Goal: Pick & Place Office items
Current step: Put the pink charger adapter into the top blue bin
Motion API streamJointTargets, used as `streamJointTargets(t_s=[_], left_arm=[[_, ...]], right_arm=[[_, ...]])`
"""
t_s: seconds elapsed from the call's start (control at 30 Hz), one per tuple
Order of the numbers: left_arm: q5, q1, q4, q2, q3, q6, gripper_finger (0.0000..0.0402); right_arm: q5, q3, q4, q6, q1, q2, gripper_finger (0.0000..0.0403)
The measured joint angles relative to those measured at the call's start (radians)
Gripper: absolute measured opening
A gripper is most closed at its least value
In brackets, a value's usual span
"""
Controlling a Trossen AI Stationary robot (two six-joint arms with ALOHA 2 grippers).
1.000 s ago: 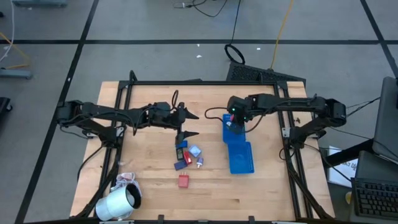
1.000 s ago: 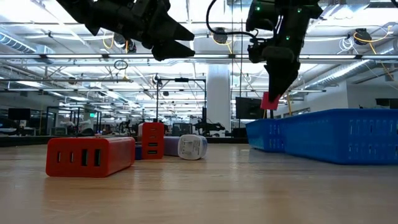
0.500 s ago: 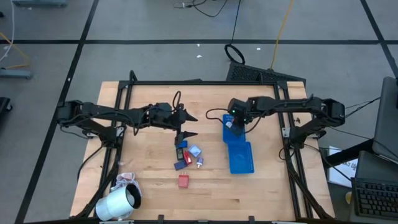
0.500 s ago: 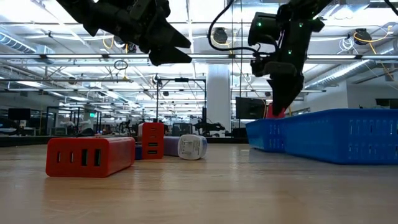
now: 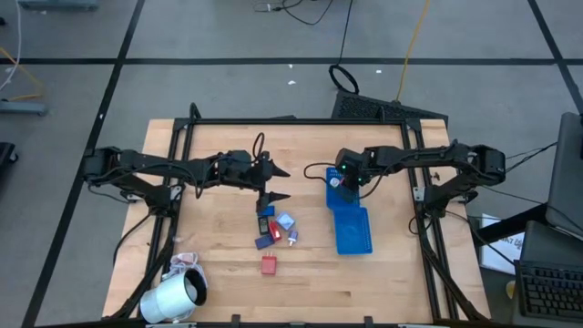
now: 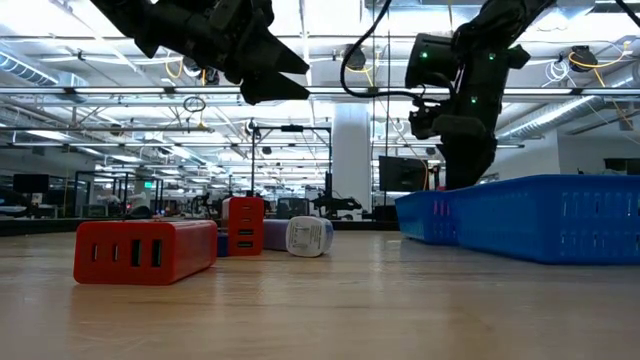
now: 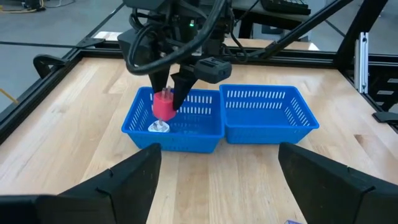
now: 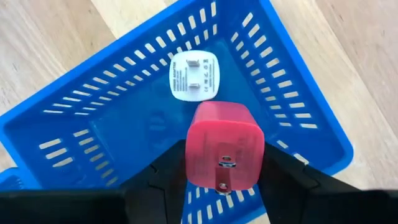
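Observation:
My right gripper is shut on a small red block and reaches down into one end compartment of the blue tray. A white block lies on that compartment's floor, close beside the red one. My left gripper is open and empty, held above the loose office items on the table. These are a red block, a dark blue one, a light blue one and others. My right gripper pinches the red block by two opposite sides between its two fingers. The fingers come from above and point down. The block's metal-pronged face is turned up toward the wrist. It hangs inside the compartment just above the white block.
A big white roll lies at the table's near left corner. The tray's other compartment holds nothing. In the low view a red block lies nearest, with another red one and a white one behind.
My right gripper has gone down with the red block, from above the tray's rim into the compartment. In the low view the block is now hidden behind the tray's wall.

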State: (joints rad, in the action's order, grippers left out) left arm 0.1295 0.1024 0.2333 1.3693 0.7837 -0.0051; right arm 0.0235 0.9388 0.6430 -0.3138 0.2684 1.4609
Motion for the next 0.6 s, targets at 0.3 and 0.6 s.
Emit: streamJointTargets(t_s=[0.3, 0.6], left_arm=[[0.0, 0.0, 0.004, 0.0, 0.0, 0.0, 0.0305], [0.0, 0.0, 0.003, 0.0, 0.0, 0.0, 0.0319]], right_arm=[[0.001, -0.007, -0.041, 0.01, 0.0, 0.005, 0.0149], [-0.002, -0.007, -0.04, 0.011, 0.0, 0.077, 0.0149]])
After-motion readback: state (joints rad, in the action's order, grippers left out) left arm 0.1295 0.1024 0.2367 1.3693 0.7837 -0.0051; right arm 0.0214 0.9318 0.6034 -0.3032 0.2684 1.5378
